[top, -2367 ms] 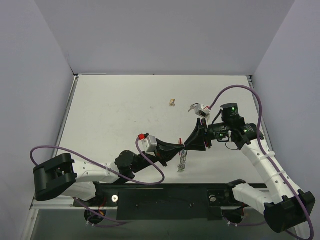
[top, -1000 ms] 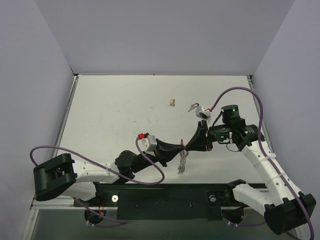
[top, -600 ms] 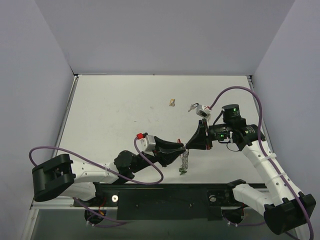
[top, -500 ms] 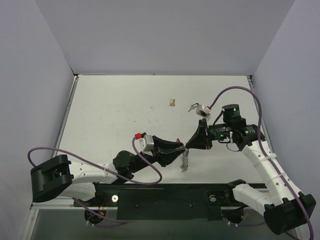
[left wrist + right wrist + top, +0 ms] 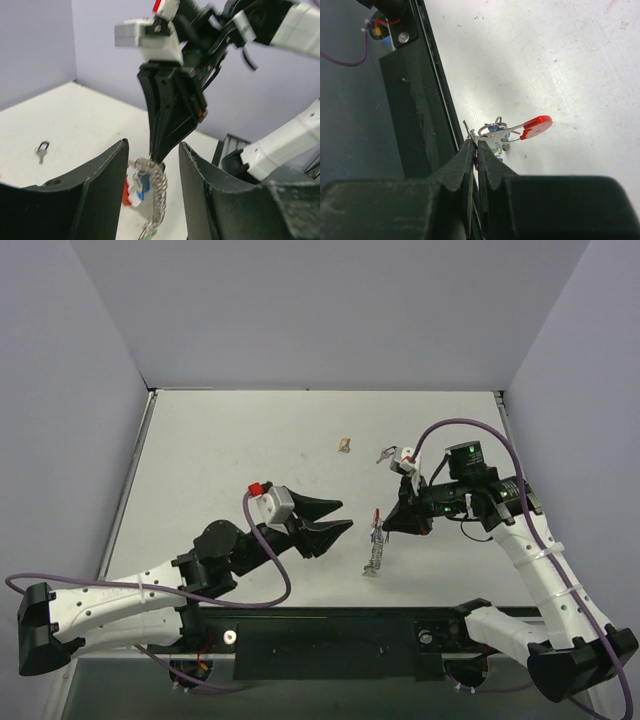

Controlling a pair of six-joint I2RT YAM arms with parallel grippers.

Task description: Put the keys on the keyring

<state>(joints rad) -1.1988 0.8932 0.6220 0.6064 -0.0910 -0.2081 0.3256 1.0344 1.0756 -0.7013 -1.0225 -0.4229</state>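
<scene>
Top view overhead — wrist views close, sharing keyring [image 5: 150, 186].

Lit evenly from overhead, bright and soft; faint shadows only on white table [image 5: 220, 450] below arms. Top view sharp edge to edge, walls tinted lilac. Left wrist view soft beyond the fingers: left fingers [image 5: 95, 195] dark and fairly sharp, keyring [image 5: 157, 187] fuzzy (background arm streaked by motion). Right wrist view crisp on tabletop specks and red tag; right fingers [image 5: 457, 170] out of focus, left side dim.
</scene>
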